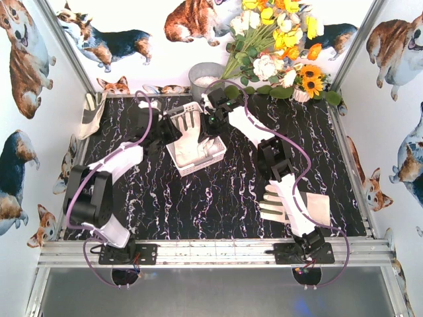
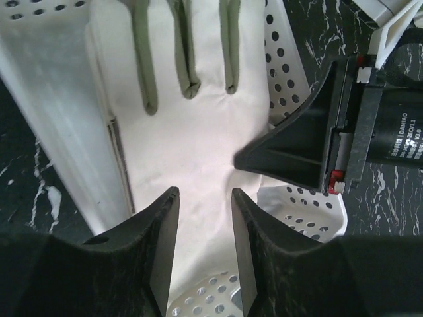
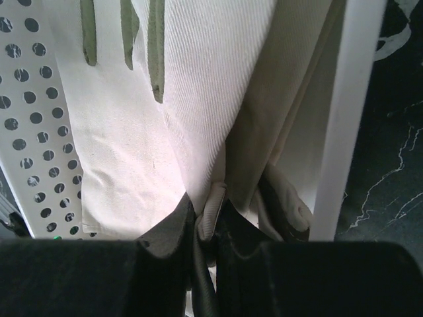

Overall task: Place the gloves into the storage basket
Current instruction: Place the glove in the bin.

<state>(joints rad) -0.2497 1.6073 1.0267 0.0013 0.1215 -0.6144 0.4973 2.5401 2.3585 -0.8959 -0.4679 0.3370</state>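
Observation:
The white storage basket (image 1: pixel 200 165) stands at the middle back of the table. A cream glove (image 1: pixel 192 135) with grey-edged fingers lies inside it. My left gripper (image 1: pixel 173 129) hovers over the basket's left side. Its jaws (image 2: pixel 205 198) stand apart above the glove's palm (image 2: pixel 192 132) with nothing between them. My right gripper (image 1: pixel 213 125) is at the basket's right wall (image 3: pixel 350 99), shut (image 3: pixel 210 221) on a fold of the glove (image 3: pixel 198 99). Its dark finger (image 2: pixel 291 148) shows in the left wrist view. Another glove (image 1: pixel 272 198) lies at the front right, partly under the right arm.
A grey metal bucket (image 1: pixel 205 78) stands behind the basket, beside a bunch of flowers (image 1: pixel 277 39). A cream and grey item (image 1: pixel 91 112) leans at the back left corner. Walls close in both sides, and a metal rail (image 1: pixel 211 251) runs along the near edge.

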